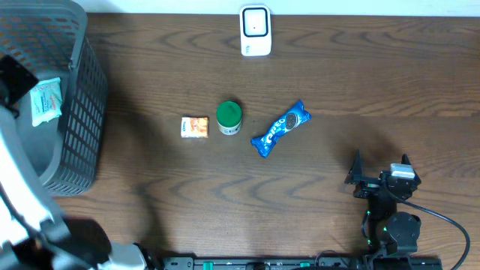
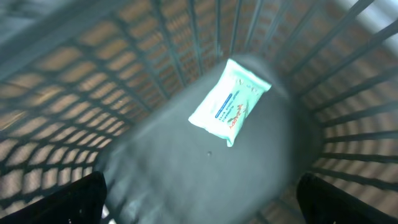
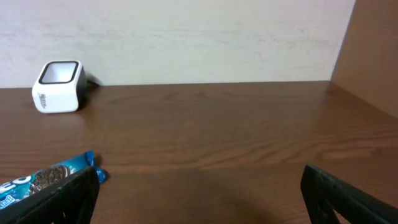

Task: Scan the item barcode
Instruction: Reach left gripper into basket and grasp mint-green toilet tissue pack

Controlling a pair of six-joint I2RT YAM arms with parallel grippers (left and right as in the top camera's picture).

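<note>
Inside basket [image 1: 79, 112] walls: wipes pkt [image 1: 46, 101]

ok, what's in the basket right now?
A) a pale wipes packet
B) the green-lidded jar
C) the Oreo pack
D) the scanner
A: the wipes packet lies on the floor of the basket, while the Oreo pack, green-lidded jar and scanner sit out on the table.

White OREO lettering on the blue cookie packet [image 1: 280, 128], small dark label on the side of the white scanner [image 3: 58, 86] too small to read, blue print on the pale wipes packet [image 2: 231, 101] blurred, unreadable
</note>
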